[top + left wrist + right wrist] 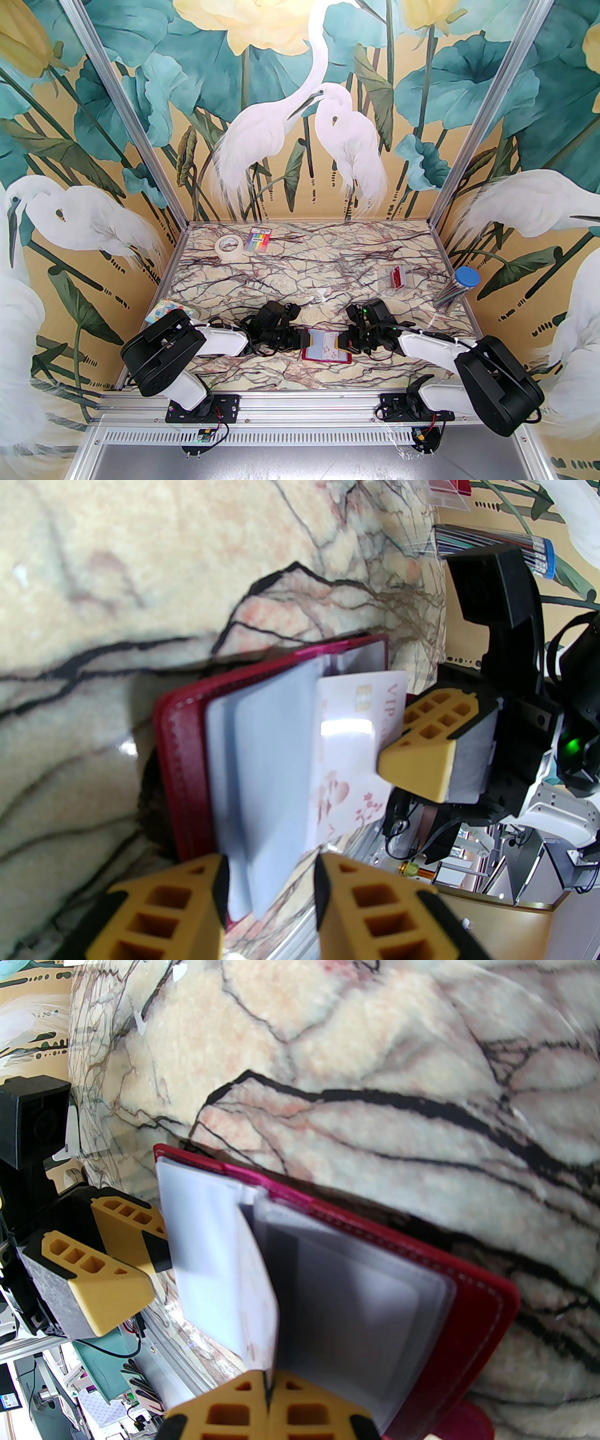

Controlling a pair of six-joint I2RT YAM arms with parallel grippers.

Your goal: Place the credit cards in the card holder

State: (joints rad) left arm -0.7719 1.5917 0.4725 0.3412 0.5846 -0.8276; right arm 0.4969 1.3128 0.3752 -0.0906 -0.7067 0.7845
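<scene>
The dark red card holder (326, 357) lies open near the front edge, between both grippers. My left gripper (269, 892) is open around its translucent plastic sleeves (267, 761) at the left and holds nothing. A pale credit card (356, 742), printed with a chip and "VIP", is pinched at its outer edge by my shut right gripper (269, 1405). The card's other end sits inside a sleeve. In the right wrist view, the card (258, 1297) stands on edge over the open sleeves, with the left gripper (140, 1260) beyond. Top view: left gripper (304, 338), right gripper (344, 342).
A small clear case (397, 277) with something red inside lies at the right. A tube of coloured pencils (457, 288) with a blue cap stands beside it. A tape roll (229, 246) and a rainbow-striped packet (260, 239) sit at the back left. A colourful packet (168, 309) lies by the left arm.
</scene>
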